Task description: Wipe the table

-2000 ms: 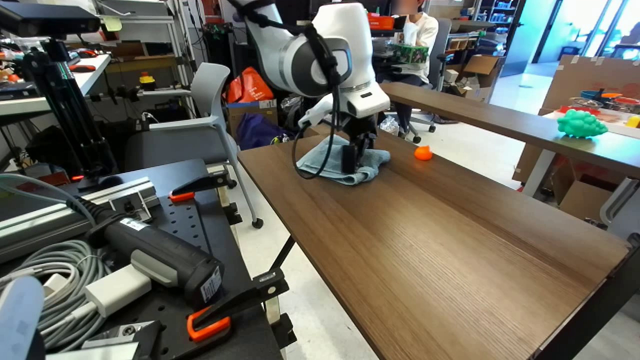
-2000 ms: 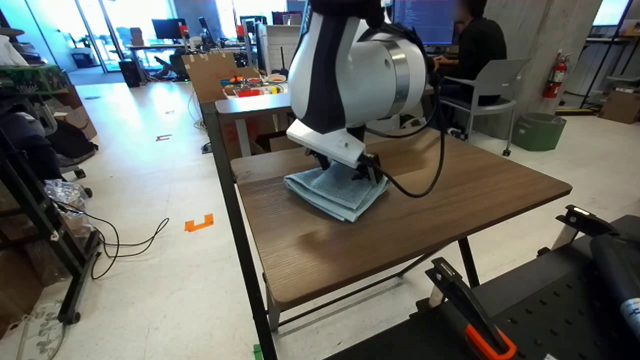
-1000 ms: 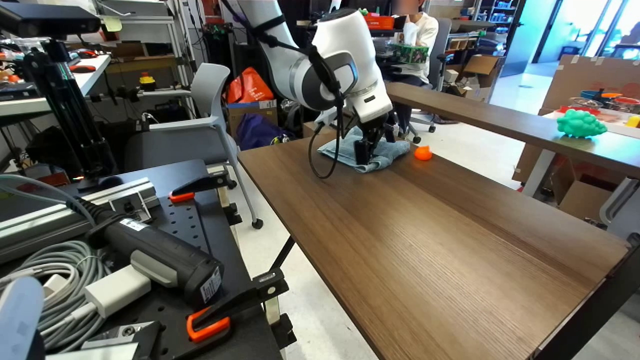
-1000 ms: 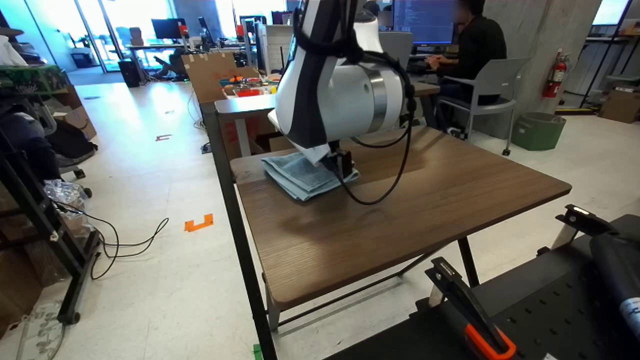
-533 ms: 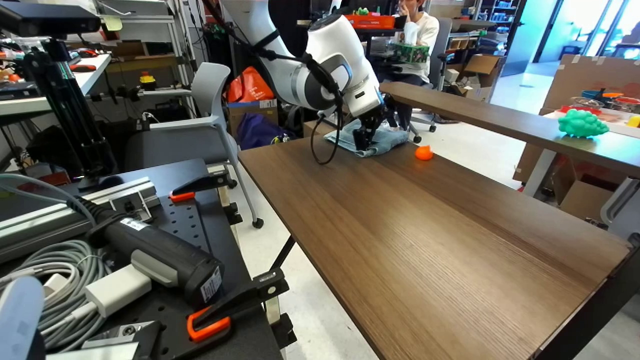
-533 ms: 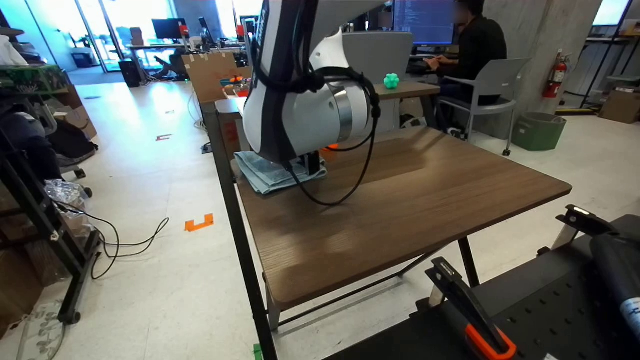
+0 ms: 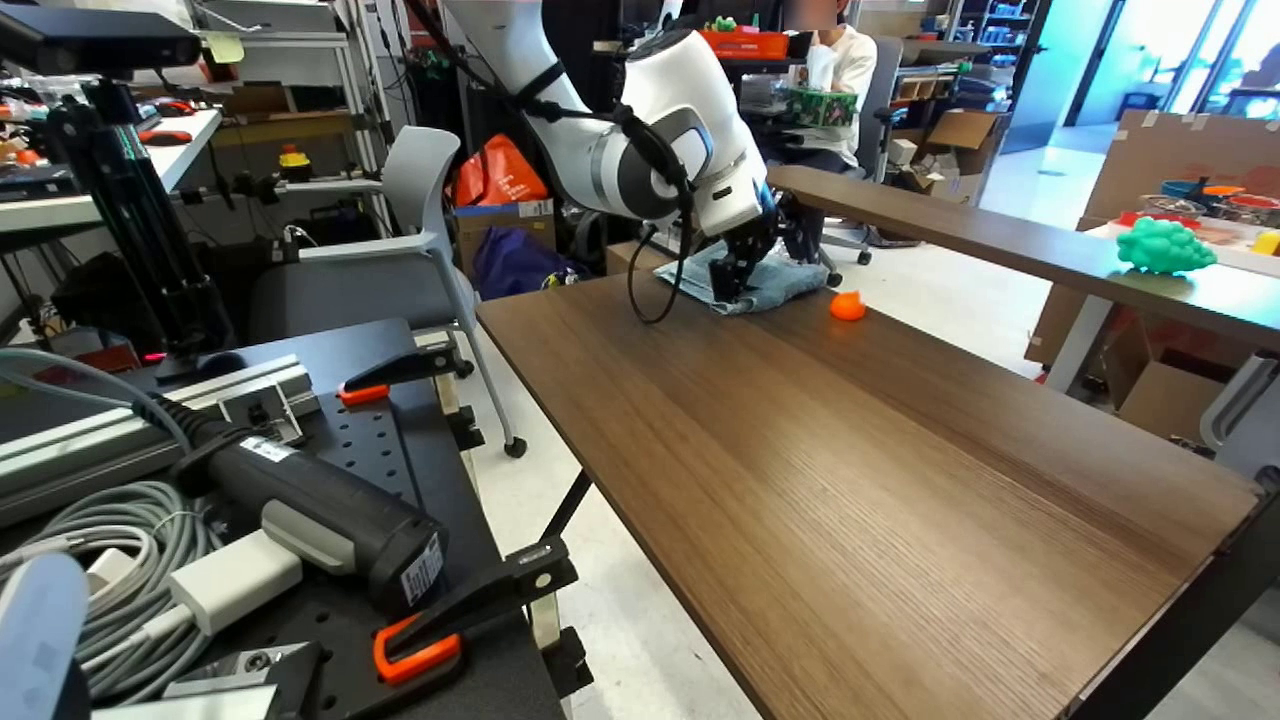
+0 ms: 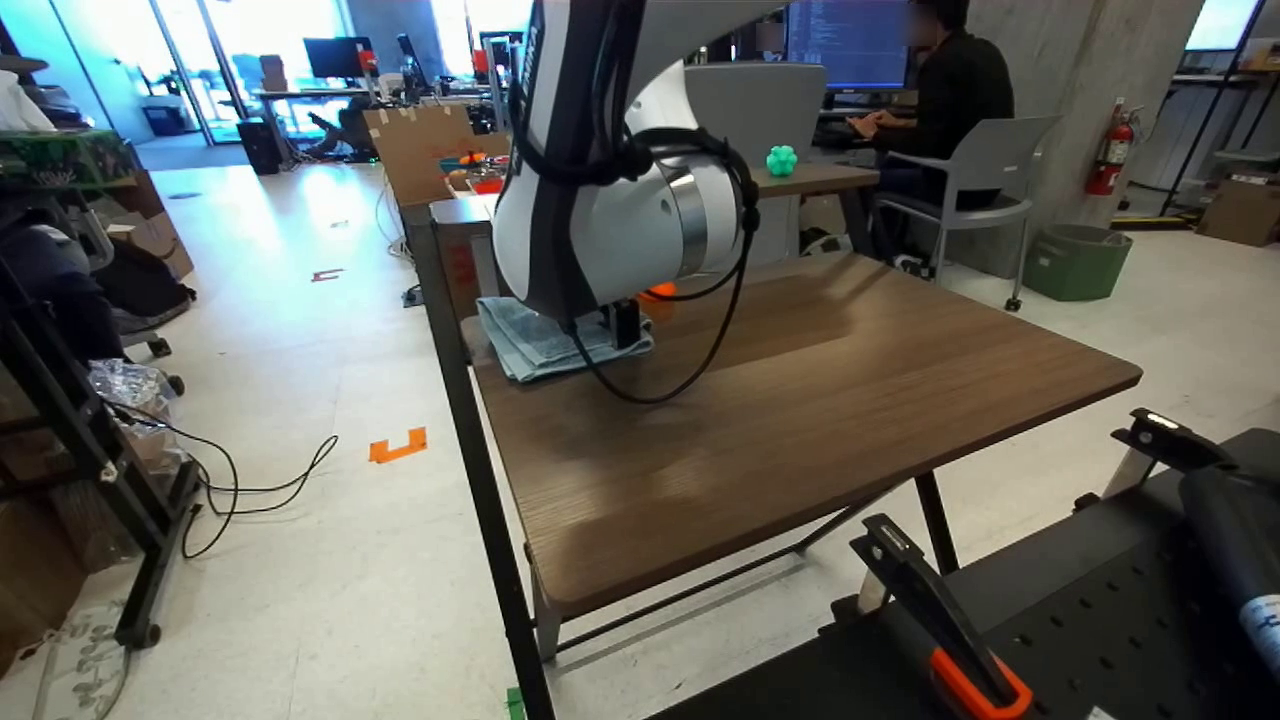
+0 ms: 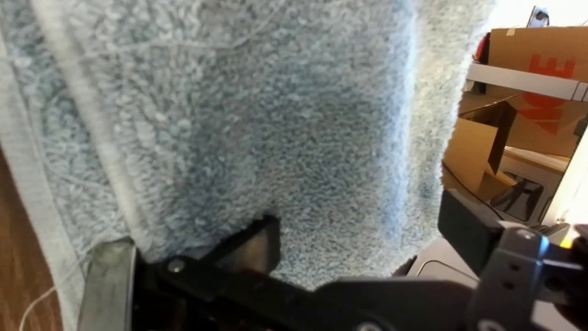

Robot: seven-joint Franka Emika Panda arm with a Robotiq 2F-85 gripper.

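Exterior view: towel (image 8: 525, 347) lies by the left edge, table (image 8: 850, 385) stretching rightward.

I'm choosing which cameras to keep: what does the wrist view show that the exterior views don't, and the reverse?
Only the wrist view shows a thin pale thread and the fine loops of the folded blue-grey terry towel.

Seen in both exterior views but not the wrist view: a bumpy mint-green object and black-and-orange lever clamps.

All three share the towel, the black gripper fingers and the rectangular brown wood-grain tabletop.
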